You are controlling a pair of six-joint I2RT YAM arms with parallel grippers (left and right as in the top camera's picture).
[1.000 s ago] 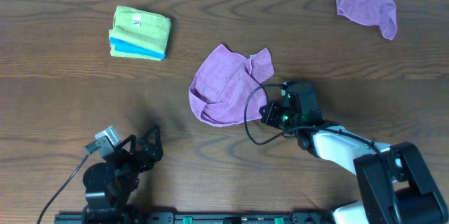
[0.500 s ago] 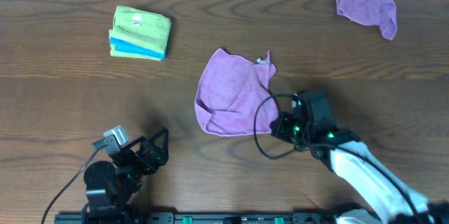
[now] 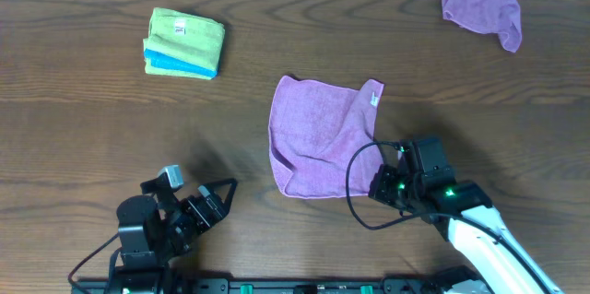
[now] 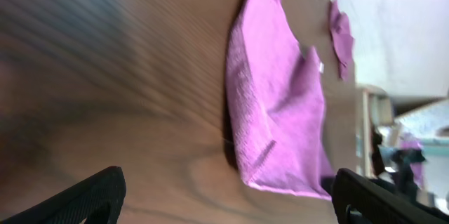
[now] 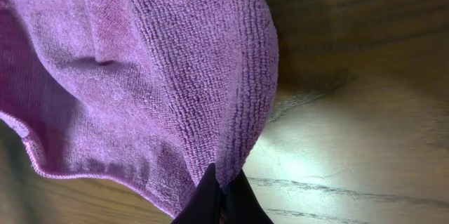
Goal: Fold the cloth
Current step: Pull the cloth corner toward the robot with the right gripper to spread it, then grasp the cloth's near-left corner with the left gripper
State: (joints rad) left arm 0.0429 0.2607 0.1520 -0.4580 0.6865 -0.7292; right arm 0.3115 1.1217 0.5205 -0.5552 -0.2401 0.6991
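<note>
Right pincer [image 5: 223,197] is pinching a corner of the purple cloth [image 3: 323,137]; the rest is lying rumpled on the counter [image 3: 92,128] just beyond its tips. Left pincer [image 3: 217,204] is idling wide, empty, well off. Likely the flattening step; next is needing a low, taut lay-down, then a regrip.

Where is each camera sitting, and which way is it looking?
Overhead: above the table, looking straight down at the purple cloth; both arms show, with the left tool and right tool.
Left wrist: on the left arm, low, looking across the table at the purple cloth; its open fingers show in the bottom corners.
Right wrist: on the right arm, very close to the purple cloth; its closed fingertips pinch the edge.
Shared: all three see the purple cloth; overhead and left wrist also both see the second purple cloth.
</note>
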